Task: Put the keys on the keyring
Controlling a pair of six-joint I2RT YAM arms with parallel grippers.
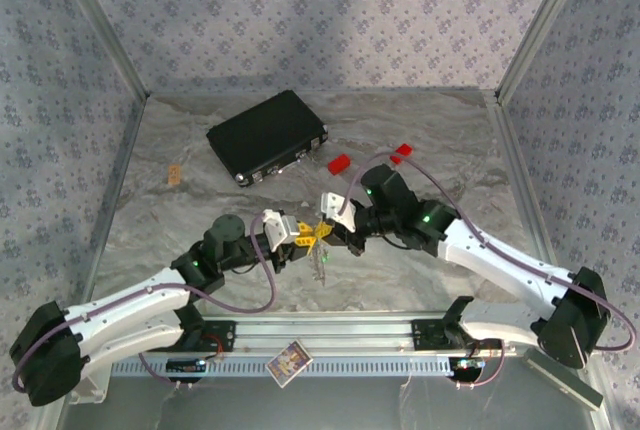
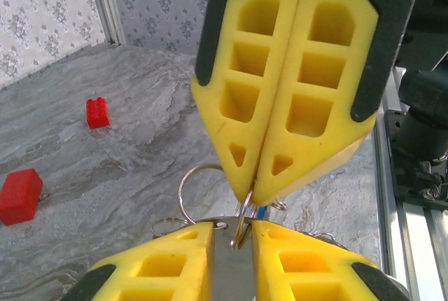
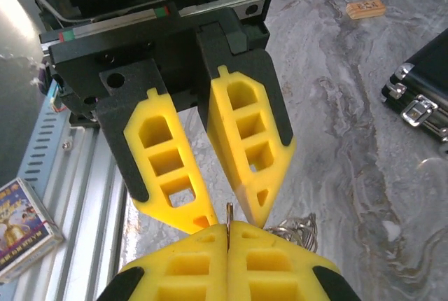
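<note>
Black rectangular hard case (image 1: 267,135), lid shut, on grey marbled table (image 1: 450,150) between patterned walls (image 1: 300,10), from above. Left wrist view: the right gripper (image 2: 255,192) clenches the thin silvery keyring (image 2: 203,166); the left gripper (image 2: 232,227) stands released just beside it. Right wrist view: the case's metal latches (image 3: 420,110) gleam.

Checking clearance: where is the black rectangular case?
In the top view the black rectangular case lies far back, left of centre, just left of a small red block.
</note>
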